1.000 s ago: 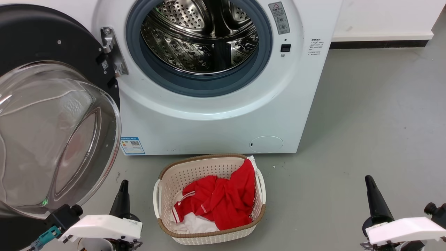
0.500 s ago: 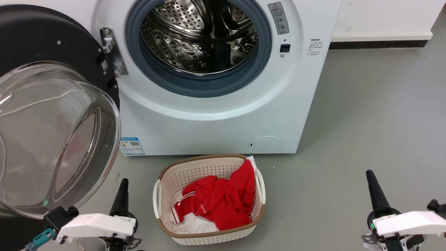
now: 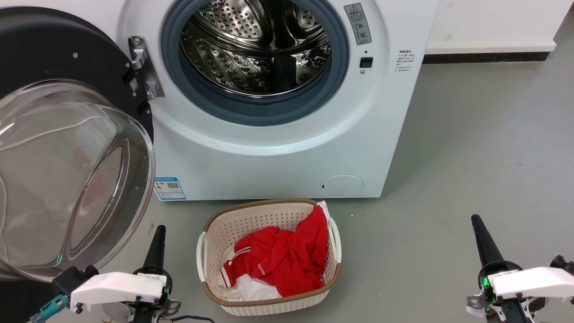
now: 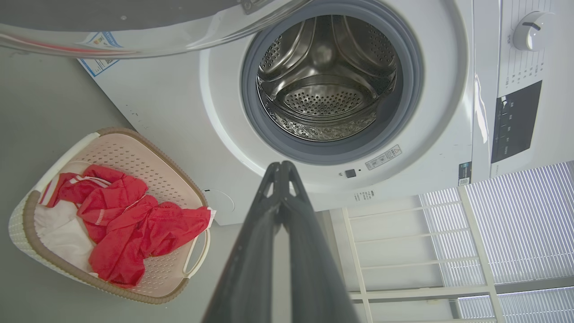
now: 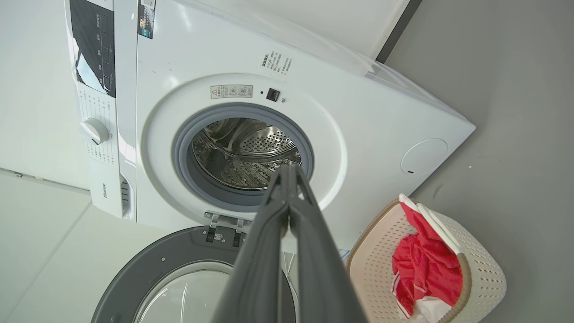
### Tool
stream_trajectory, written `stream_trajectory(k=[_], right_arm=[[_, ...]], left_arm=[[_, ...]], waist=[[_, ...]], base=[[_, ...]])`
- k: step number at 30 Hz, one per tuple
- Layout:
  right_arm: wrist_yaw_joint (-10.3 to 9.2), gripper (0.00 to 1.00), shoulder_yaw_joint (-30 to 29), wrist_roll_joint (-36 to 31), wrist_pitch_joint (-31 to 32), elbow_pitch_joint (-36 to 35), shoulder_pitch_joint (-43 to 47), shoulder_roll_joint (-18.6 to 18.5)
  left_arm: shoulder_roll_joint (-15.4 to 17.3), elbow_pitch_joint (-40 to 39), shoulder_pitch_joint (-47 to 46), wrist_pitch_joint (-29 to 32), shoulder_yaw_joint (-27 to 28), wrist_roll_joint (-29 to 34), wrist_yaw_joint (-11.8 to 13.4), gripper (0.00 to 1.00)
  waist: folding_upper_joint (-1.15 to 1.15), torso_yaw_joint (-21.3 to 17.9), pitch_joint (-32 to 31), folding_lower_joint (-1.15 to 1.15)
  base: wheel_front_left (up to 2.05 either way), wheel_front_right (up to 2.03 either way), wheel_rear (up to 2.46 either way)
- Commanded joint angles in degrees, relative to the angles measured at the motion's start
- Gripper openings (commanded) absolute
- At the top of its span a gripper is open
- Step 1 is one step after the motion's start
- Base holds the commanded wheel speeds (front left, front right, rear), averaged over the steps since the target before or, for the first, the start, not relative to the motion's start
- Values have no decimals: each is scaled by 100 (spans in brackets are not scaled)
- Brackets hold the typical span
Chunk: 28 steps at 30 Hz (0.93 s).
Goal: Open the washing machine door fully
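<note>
Where the washing machine door [image 3: 67,148] stands: swung wide on its hinge [image 3: 144,67] at the left side of the washer [image 3: 278,157]. You see its domed glass turned toward the robot, well clear of the opening.
Head view: gives you both grippers low over the floor [image 3: 471,148]. The left gripper [image 3: 160,229] is just below the door's lower rim with its fingers apart from it. The right gripper [image 3: 476,220] is well apart, toward the floor's right edge.
Left wrist view: adds the control dial [image 4: 529,24], the dark control panel [image 4: 515,121] and a white rack [image 4: 403,251] beside the washer. The door runs as a strip along the top edge.
Right wrist view: shows you the door's dark inner face below the hinge.
Left gripper: fingers pressed together at the tips, empty, pointing at the washer front.
Right gripper: fingers together likewise, empty, aimed at the steel drum [image 3: 255,49].
Arms: white wrist housings [image 3: 116,285] sit at the head view's bottom corners, fingers pointing up toward the washer.
Surroundings: a laundry basket [image 3: 264,202] sits on the floor just in front of the washer's bottom edge, between the grippers. It holds a red garment [image 3: 287,260] over a white cloth [image 3: 246,289]. A grey rubber ring [image 3: 251,114] rims the drum, and a round service flap [image 3: 342,185] sits low on the washer's right.
</note>
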Motion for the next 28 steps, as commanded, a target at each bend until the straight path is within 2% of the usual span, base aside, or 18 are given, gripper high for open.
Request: stream_trajectory(k=[1, 28], right_arm=[[1, 0, -22, 173, 35, -3, -110, -31], [0, 0, -147, 1576, 366, 191, -324, 0]], left_arm=[[2, -16, -133, 47, 36, -155, -54, 0], [-68, 61, -235, 405, 237, -1533, -254, 0]], waist=[[0, -1, -1, -1], [0, -21, -16, -1]], base=[[0, 0, 0], [0, 0, 0]])
